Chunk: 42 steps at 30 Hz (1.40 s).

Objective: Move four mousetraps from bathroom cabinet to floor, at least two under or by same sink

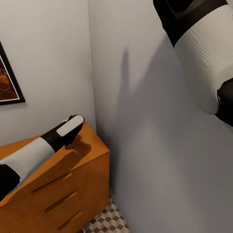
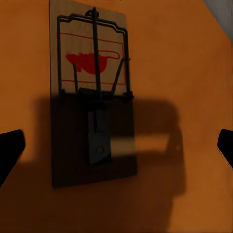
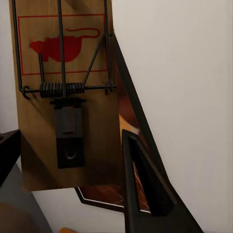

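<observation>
Held close to the right wrist camera, one mousetrap (image 3: 65,97) sat pinched in the right fingers (image 3: 141,194), picked and awaiting the floor (image 1: 108,221). Over the cabinet (image 1: 77,174) top, the left fingers (image 2: 9,150) stood spread wide, a second mousetrap (image 2: 90,97) lying flat between them. Judged next: lower, then close on its wooden edges.
</observation>
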Tool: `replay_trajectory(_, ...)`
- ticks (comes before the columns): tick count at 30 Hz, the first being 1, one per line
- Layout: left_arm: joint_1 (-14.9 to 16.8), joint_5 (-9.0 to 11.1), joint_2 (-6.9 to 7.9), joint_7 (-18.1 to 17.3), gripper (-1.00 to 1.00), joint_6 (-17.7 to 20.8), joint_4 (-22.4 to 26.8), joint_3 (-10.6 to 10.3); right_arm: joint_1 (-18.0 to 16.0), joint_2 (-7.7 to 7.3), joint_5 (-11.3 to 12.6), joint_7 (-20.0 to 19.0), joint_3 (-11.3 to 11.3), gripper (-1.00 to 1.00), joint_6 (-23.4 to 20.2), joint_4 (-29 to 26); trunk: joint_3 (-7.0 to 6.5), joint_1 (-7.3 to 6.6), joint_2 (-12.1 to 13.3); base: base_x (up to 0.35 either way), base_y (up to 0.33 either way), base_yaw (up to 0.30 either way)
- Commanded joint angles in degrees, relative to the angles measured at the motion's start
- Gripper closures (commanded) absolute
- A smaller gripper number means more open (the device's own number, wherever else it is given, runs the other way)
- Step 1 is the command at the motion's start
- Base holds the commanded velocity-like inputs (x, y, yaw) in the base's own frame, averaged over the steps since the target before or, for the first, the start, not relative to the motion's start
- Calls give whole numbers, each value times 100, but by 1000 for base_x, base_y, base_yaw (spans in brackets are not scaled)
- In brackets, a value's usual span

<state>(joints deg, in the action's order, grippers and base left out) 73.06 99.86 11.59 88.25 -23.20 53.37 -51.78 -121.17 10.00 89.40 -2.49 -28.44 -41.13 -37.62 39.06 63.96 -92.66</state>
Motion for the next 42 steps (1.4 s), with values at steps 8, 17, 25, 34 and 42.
replay_trajectory(8, -222, 39, 28, 13, -100, -27, -15, -28, 13, 0, -2, -23, -12, 100, -9, 0, 10, 2, -1, 0, 0, 0)
replay_trajectory(17, -190, 34, 34, 99, -100, -18, -33, -17, 15, 0, -2, -23, -12, 100, -9, 0, 10, 2, -1, 0, 0, 0)
replay_trajectory(25, 28, -52, 30, 42, -100, -32, -93, 46, -24, 0, 41, -32, -12, 100, -9, -49, 6, 0, 3, 0, 0, 0)
replay_trajectory(34, -170, -91, 283, -22, -100, -187, 353, 145, 116, 0, 20, -146, 25, 100, -151, -273, 6, 0, 3, 0, 0, 0)
replay_trajectory(42, -19, -362, 504, 174, -100, 83, 618, 396, 163, 0, 24, 79, -22, 100, -133, -460, 6, 0, 3, 0, 0, 0)
